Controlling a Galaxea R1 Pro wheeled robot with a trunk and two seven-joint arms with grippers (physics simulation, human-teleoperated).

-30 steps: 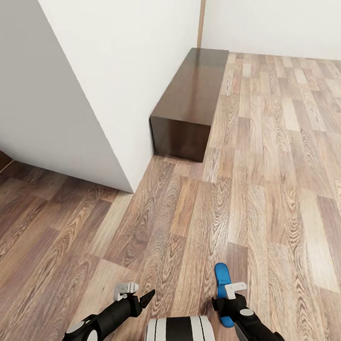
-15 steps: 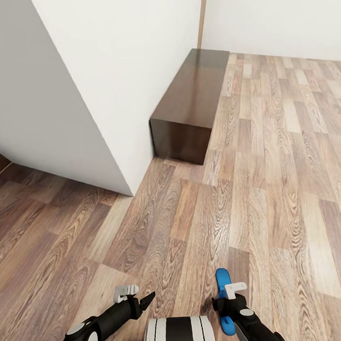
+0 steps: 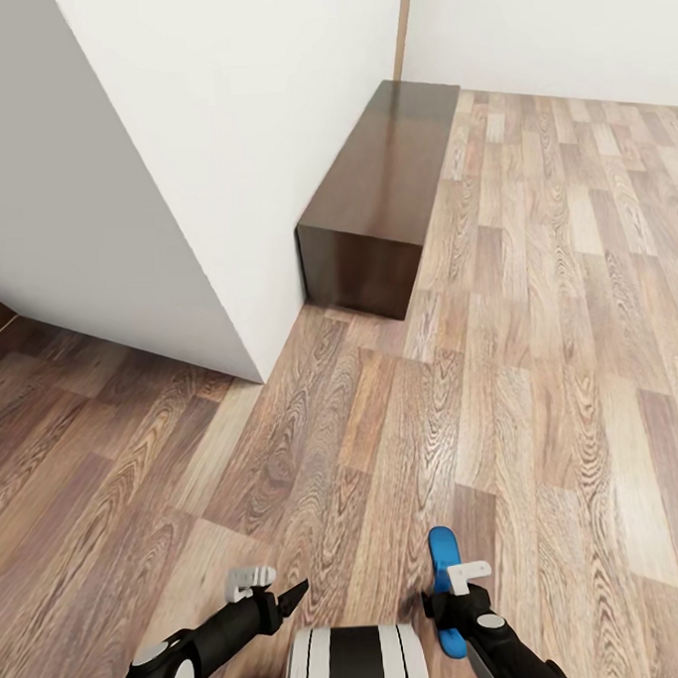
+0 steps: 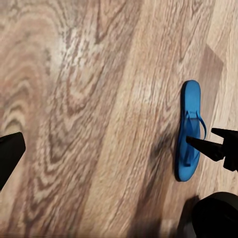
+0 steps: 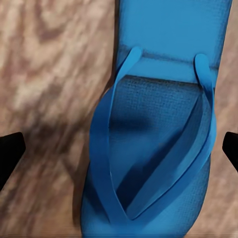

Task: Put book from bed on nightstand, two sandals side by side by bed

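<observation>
Below, right gripper (image 3: 444, 594) fingers wide over blue sandal (image 3: 442, 557), left gripper (image 3: 278, 588) fingers wide above floor (image 3: 539, 368)

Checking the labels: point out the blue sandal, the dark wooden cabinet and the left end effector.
blue sandal (image 5: 158, 124): right wrist view, footbed between the straps.
dark wooden cabinet (image 3: 385, 178): head view, glossy top.
left end effector (image 3: 290, 594): head view, dark fingertips.

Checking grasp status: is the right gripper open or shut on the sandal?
Open. In the right wrist view its fingertips sit wide at both edges, either side of the sandal; right gripper hovers over it.
</observation>
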